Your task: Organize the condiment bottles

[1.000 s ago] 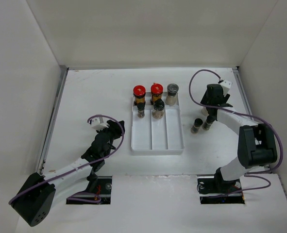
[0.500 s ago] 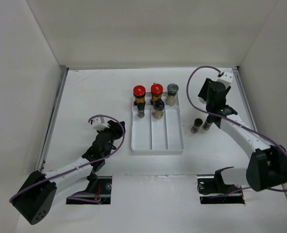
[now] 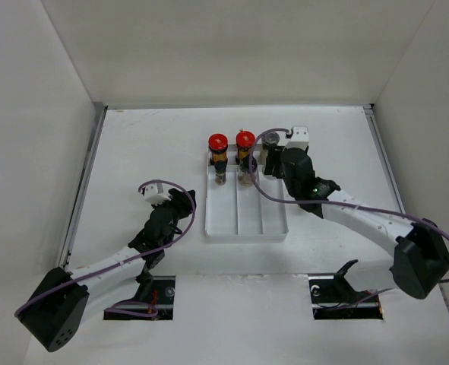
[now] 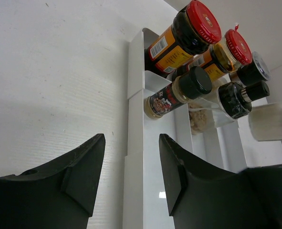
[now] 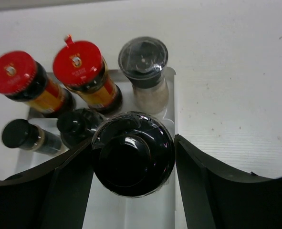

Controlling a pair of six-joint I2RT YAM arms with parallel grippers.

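Note:
Two red-capped bottles [image 3: 218, 144] [image 3: 245, 141] and a grey-capped bottle [image 5: 143, 59] stand at the far end of the white tray [image 3: 247, 217]. In front of them stand two black-capped shakers [image 3: 221, 177] [image 3: 246, 177]. My right gripper [image 3: 273, 163] is shut on another black-capped shaker [image 5: 133, 162], holding it by the cap above the tray's right channel, just in front of the grey-capped bottle. My left gripper [image 3: 180, 204] rests left of the tray. Its jaws stand a little apart with nothing between them, and it [image 4: 131, 143] points along the tray's left wall [image 4: 133, 157].
The right arm [image 3: 361, 217] stretches across the table right of the tray and hides what lies under it. White walls enclose the table on three sides. A purple cable loops over each wrist.
The right arm has swung left from the table's right side to above the tray, carrying a black-capped shaker. The left arm has not moved.

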